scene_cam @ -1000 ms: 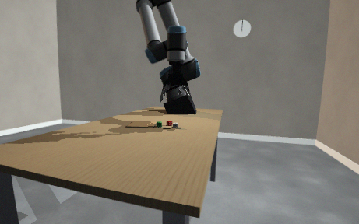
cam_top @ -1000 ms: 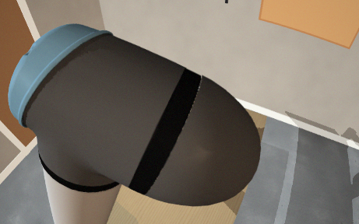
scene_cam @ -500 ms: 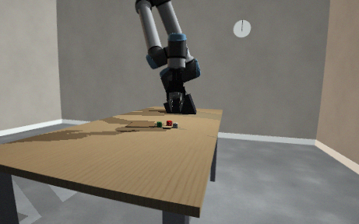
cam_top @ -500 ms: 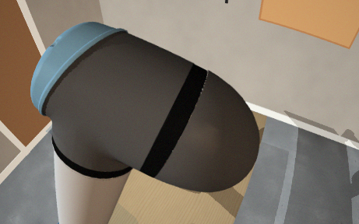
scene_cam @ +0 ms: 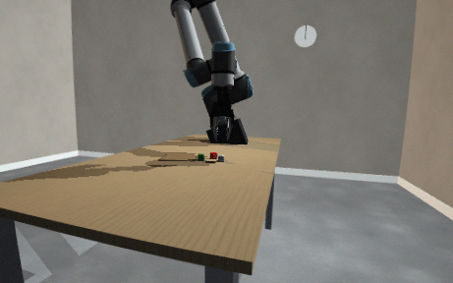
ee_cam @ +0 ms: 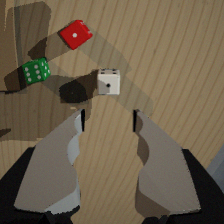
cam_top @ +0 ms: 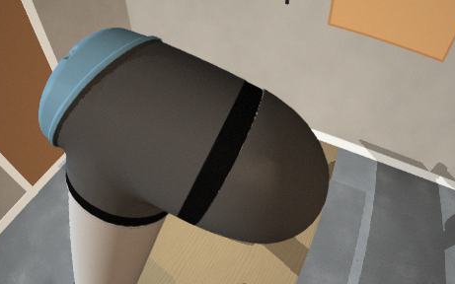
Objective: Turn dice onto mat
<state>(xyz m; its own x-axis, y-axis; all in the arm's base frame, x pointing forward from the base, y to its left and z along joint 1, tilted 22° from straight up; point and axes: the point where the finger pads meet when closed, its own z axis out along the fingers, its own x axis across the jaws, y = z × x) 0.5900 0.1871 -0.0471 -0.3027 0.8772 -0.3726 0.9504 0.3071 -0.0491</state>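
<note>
Blocked almost wholly in the top view by the arm's dark elbow [cam_top: 191,148], with all three dice hidden; reduced in the exterior view to specks, pips unreadable; mat [ee_cam: 12,75] cropped at the wrist view's left edge.

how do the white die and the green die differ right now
In the wrist view the white die shows one black dot toward the camera, while the green die shows six white dots. The white die lies on bare table wood just ahead of the pincer; the green die lies farther left, in shadow, near the red die. Both rest flat on the table, untouched, and look alike in size.
</note>
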